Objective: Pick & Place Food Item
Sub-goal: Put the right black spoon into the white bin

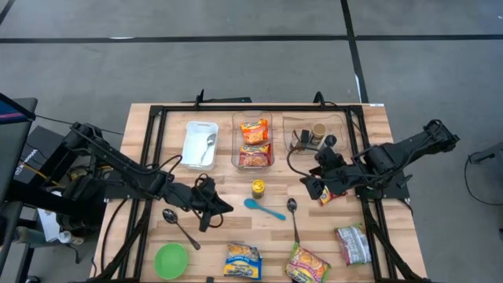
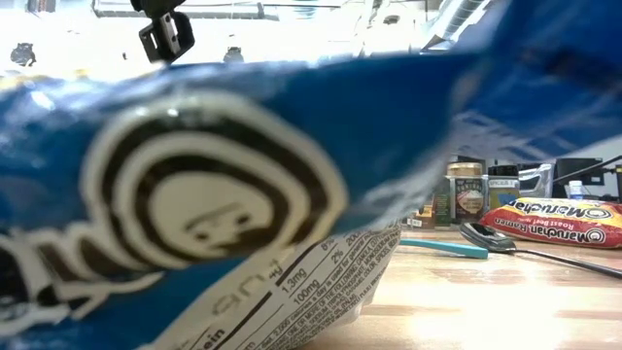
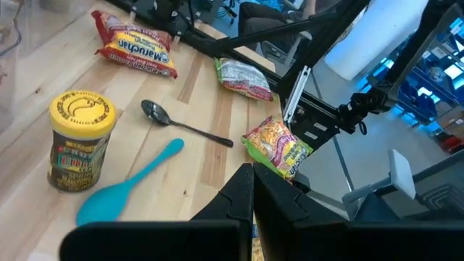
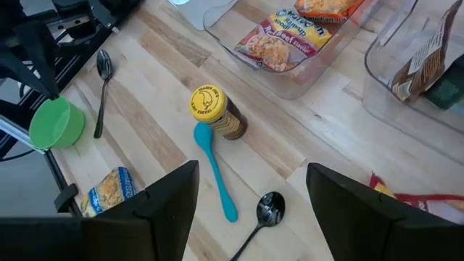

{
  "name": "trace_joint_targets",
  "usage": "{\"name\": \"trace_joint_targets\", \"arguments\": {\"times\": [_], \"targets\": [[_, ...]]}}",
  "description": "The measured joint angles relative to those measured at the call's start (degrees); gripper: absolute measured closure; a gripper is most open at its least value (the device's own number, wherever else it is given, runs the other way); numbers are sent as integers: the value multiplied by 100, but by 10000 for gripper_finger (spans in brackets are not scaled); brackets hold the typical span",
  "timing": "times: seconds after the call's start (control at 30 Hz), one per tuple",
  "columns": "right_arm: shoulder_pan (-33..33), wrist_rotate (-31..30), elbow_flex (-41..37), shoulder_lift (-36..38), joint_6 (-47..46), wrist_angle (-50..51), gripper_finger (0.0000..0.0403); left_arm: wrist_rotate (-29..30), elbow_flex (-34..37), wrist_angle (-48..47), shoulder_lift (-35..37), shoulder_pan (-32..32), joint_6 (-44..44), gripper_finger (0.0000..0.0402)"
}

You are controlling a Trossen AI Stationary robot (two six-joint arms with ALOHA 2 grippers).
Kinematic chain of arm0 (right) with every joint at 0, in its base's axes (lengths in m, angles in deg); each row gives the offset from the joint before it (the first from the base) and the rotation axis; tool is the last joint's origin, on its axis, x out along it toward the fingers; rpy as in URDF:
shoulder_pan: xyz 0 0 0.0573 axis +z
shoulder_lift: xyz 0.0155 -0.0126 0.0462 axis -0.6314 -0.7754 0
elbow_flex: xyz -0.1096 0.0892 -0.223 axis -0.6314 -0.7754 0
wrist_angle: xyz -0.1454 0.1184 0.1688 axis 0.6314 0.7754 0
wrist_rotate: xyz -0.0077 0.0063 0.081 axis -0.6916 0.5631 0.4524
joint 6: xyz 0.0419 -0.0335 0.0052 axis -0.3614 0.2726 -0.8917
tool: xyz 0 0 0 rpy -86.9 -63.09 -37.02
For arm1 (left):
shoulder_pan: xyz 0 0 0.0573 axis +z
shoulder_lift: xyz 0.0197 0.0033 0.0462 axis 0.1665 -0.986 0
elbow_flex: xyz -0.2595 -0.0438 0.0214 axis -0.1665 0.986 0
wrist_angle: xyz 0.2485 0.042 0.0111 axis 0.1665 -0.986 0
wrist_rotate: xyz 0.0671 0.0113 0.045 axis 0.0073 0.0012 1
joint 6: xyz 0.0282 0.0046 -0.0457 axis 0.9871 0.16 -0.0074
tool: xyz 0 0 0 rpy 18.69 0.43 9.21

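Several noodle packets lie flat on the wooden table: a red one [image 1: 332, 196] [image 4: 415, 200], a pale one [image 1: 354, 244], a green-yellow one [image 1: 306, 264] [image 3: 279, 147] and a blue-yellow one [image 1: 242, 260] [image 2: 194, 194]. Two more lie in a clear bin [image 1: 253, 143]. My right gripper [image 1: 309, 186] [image 4: 254, 210] hangs open above the table just left of the red packet, with nothing between its fingers. My left gripper [image 1: 216, 206] [image 3: 252, 199] is shut and empty, left of the blue spoon [image 1: 265, 209].
A yellow-lidded jar [image 1: 258, 187] [image 4: 216, 112] stands mid-table. Metal spoons [image 1: 292, 214] [image 1: 180, 226] lie nearby. A green bowl [image 1: 170, 260] sits near left. A white tray [image 1: 200, 141] and a clear bin [image 1: 316, 134] with jars stand at the far edge.
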Motion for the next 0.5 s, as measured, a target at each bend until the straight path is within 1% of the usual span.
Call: {"name": "trace_joint_targets", "arguments": {"times": [0.23,0.37,0.5], "targets": [[129,3,0,0,-726,6,153,1,0,-429,0,0,-448,401],[257,5,0,-27,-1256,6,153,0,0,-514,0,0,-462,401],[374,57,0,-294,-1821,48,153,-1,0,-529,0,0,-434,401]]}}
